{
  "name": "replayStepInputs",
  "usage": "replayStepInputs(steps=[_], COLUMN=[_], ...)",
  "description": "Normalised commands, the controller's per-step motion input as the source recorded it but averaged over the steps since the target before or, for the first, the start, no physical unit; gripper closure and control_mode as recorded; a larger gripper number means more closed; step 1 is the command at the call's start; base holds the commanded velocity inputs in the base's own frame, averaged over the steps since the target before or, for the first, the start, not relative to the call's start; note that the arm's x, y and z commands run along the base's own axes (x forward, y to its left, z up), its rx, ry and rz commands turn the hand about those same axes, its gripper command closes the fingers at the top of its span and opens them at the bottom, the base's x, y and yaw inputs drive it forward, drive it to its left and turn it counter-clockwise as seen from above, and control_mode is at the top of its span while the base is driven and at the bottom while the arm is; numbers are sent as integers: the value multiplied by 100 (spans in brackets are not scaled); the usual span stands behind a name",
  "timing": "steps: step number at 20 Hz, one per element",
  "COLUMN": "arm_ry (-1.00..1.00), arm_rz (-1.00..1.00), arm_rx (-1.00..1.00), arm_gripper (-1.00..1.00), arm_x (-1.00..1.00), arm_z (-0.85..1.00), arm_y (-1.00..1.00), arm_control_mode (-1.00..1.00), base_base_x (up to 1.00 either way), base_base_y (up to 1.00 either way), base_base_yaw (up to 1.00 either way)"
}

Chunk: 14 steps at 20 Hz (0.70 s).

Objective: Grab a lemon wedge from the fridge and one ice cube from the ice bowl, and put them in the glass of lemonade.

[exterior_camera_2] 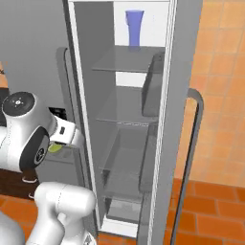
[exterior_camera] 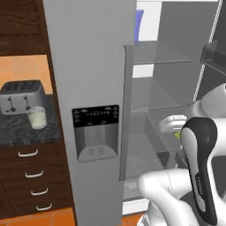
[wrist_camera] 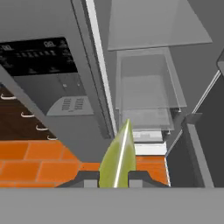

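Fridge (exterior_camera: pixel 88 66) filled most of the left base view, its right door swung open so the glass shelves (exterior_camera_2: pixel 127 64) and lower drawer (wrist_camera: pixel 146 87) were reachable; the left door with the black dispenser (exterior_camera: pixel 96 132) was shut. A blue cup (exterior_camera_2: pixel 134 27) stood on the top shelf at 12 o'clock in the right base view, untouched. Tabletop (exterior_camera: pixel 26 128), dark stone, sat at 9 o'clock in the left base view, carrying the toaster (exterior_camera: pixel 22 97) and, just beside it toward 4 o'clock, the glass of lemonade (exterior_camera: pixel 37 118), parked there as the drop target. The ice bowl could not be made out.

The gripper (wrist_camera: pixel 114 178) hung outside the fridge front, tilted down toward the orange floor (wrist_camera: pixel 30 162). Jaws were pinching the lemon wedge (wrist_camera: pixel 117 159), which stuck out between the fingertips (wrist_camera: pixel 142 177), thin edge forward, at 6 o'clock in the hand view; a yellow-green speck showed at the hand in the right base view too. The narrow grip suited such a small piece. Judged: wedge grabbed, carry to the glass next, ice cube not yet fetched.
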Motion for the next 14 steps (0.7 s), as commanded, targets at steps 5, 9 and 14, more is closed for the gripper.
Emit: replayStepInputs(steps=[5,9,14], arm_ry=[0,0,0], arm_rz=[0,0,0], arm_rx=[0,0,0], arm_gripper=[100,100,100], arm_x=[0,0,0], arm_z=[0,0,0], arm_y=[0,0,0], arm_control_mode=[100,100,100], base_base_x=[-21,10,9], base_base_y=[100,100,100], base_base_yaw=[-1,0,2])
